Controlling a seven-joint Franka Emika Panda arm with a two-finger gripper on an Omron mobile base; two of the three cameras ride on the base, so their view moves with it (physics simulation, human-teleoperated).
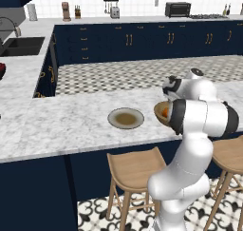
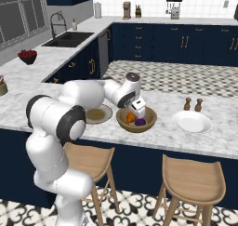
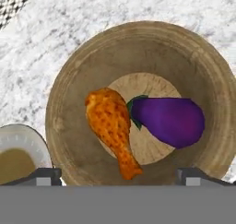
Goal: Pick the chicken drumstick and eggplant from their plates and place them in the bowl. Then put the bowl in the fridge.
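Resting in bowl [image 3: 73, 80]: drumstick [image 3: 110, 124], eggplant [image 3: 173, 119]

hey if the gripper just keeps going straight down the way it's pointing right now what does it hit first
Most likely the food in the bowl. The open gripper points down into it, with the chicken drumstick nearest its line and the eggplant beside that. Which one touches first is hard to judge, since depth is unclear.

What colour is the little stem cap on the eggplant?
Dark green, on the purple eggplant; clearest in the hand view.
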